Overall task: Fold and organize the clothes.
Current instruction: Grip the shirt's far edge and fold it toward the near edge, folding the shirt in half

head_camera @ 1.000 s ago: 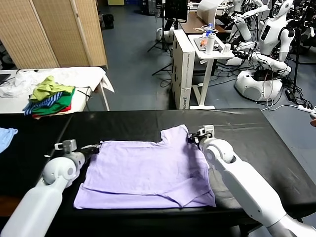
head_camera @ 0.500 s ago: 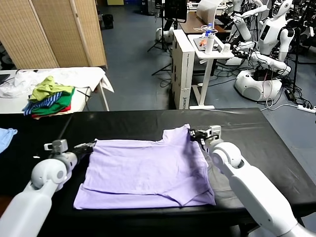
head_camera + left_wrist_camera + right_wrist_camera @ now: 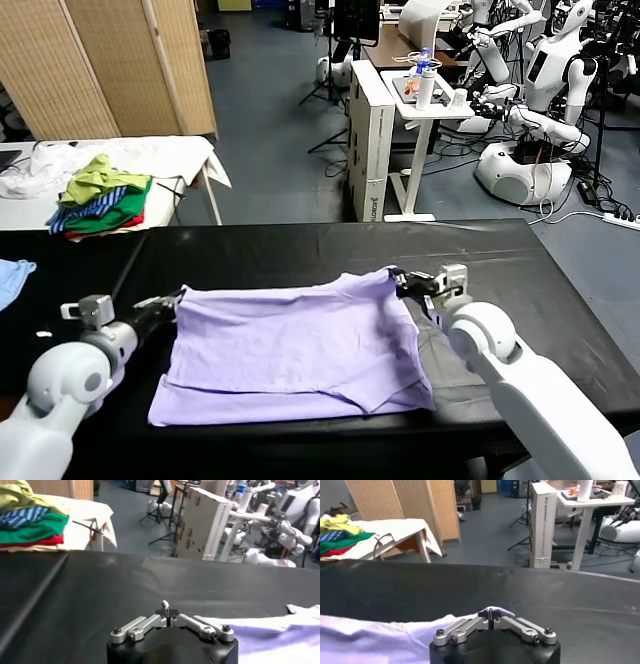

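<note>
On the black bench point(image 3: 300, 250) before me lies the lavender T-shirt point(image 3: 290, 345), spread mostly flat with its near hem toward my body and its far edge lifted a little between my two arms. My left pincer point(image 3: 172, 299) sits at the shirt's far left corner, closed tight on a pinch of the fabric; from the left wrist camera I see the two fingers pressed together on a small bit of cloth at their tips point(image 3: 165, 605), and the rest of the shirt point(image 3: 270, 635) trails away to one side over the bench point(image 3: 100, 580). My right pincer point(image 3: 404, 283) is at the far right corner, just beside the sleeve, and it too is clamped fully on the cloth; the right wrist camera shows a small fold of lavender caught at the tips point(image 3: 491, 613), with the shirt point(image 3: 375, 640) running off across the bench point(image 3: 470, 587). Between the two pincers the far edge of the shirt hangs fairly taut. The right-hand side of the shirt has a darker patch of shadow showing near my right forearm. Off to my left, on a white-covered table point(image 3: 180, 155) well apart from the bench, sits a heap of green, striped and red clothes point(image 3: 98, 198), and a light blue garment point(image 3: 12, 275) lies at the bench's far left edge.
</note>
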